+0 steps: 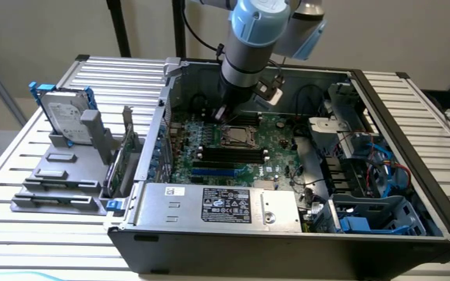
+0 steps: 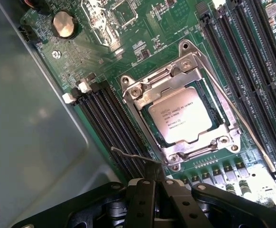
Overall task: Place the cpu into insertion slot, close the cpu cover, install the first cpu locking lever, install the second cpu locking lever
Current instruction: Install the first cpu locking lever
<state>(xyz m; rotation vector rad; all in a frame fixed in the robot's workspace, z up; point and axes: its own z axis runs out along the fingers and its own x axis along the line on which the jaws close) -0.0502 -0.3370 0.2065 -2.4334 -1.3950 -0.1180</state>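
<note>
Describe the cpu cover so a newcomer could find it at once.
Inside the open black computer case, look at the green motherboard. Between its two banks of long black memory slots lies the cpu cover, closed over the cpu. It alone is a silvery square metal frame with a cut-out centre showing the chip.

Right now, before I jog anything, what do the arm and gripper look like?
The arm is a grey tube with light-blue joint caps, darkening to black toward the wrist, with a thin black cable looping beside it. The gripper is matte black and angular, with small round screw heads on its linkage.
</note>
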